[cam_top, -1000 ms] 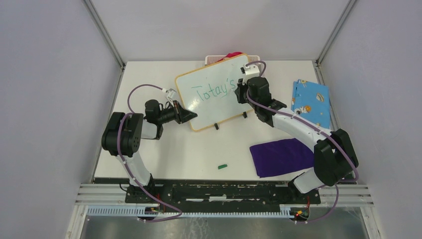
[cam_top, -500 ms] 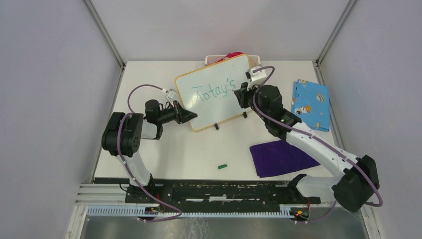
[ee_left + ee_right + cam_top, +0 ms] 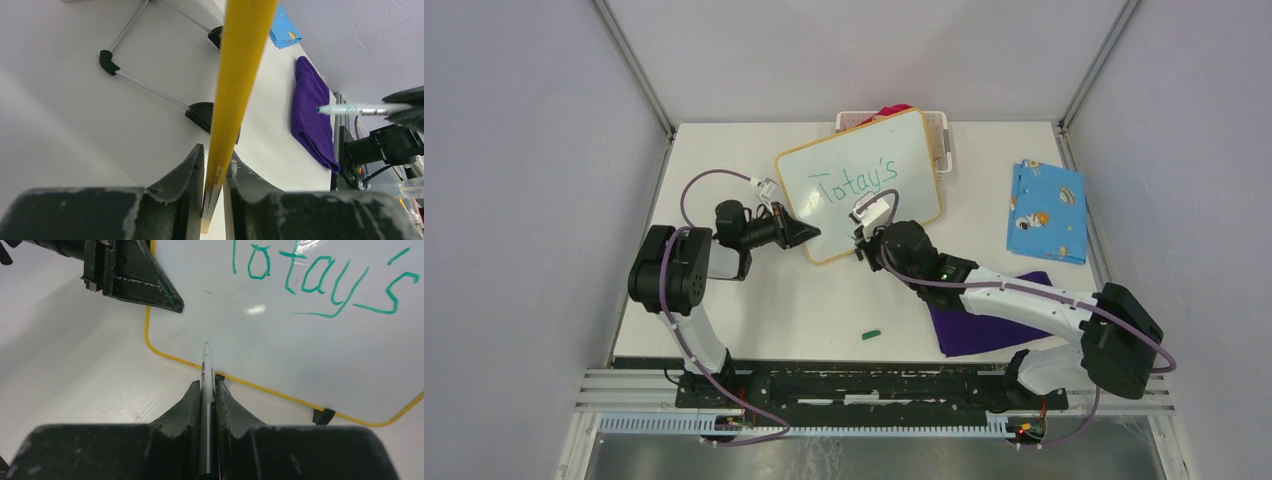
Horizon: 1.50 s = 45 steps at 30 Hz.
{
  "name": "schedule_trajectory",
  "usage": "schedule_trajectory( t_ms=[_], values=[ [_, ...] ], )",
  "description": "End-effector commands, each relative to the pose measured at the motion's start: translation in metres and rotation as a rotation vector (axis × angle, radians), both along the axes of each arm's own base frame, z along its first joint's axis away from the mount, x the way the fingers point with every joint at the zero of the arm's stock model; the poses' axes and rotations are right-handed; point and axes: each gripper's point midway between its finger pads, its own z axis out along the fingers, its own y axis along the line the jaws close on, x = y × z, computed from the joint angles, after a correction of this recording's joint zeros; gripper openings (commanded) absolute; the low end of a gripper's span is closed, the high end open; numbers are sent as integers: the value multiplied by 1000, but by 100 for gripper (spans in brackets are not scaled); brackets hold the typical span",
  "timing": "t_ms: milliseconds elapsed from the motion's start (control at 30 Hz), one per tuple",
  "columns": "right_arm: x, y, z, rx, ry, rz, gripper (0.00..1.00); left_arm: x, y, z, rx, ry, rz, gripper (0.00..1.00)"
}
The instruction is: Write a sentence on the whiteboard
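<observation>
1. The whiteboard [image 3: 914, 195] stands tilted at the middle of the desk's [image 3: 824, 300] far edge. The left gripper [image 3: 214, 155] is pinched tight on its yellow frame [image 3: 235, 75], steadying the side nearer the desk's left edge.
2. The right gripper [image 3: 206, 385], clamped on the marker [image 3: 206, 365], has swung from the end of the word back toward the desk's left edge, to the blank strip below.
3. The sentence [image 3: 854, 180] reads only "Totay's". Line one looks done, and the tip seems set to start line two; I cannot tell whether it is touching the board.
</observation>
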Motion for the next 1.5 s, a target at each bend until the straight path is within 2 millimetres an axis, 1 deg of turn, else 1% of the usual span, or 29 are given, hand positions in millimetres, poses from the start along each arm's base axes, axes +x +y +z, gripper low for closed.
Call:
schedule_trajectory(
  t_ms=[0,100,333,533,767,1200,1467],
  values=[
    [12,22,26,40,-71,-2,0,10,4,-11,26,20,58,25],
    [14,33,23,26,-74,13,0,10,4,-12,26,22,59,25],
    [27,51,20,12,-68,7,0,10,5,-13,31,24,64,25],
    [33,57,2,-31,-45,-3,0,10,4,-13,32,25,61,25],
    [36,66,-7,-38,-24,5,0,10,4,-13,34,24,62,25],
    [40,67,-27,-63,5,-23,0,10,4,-14,36,29,61,25],
    [39,59,-36,-87,18,-46,0,10,4,-14,37,27,60,25]
  ],
)
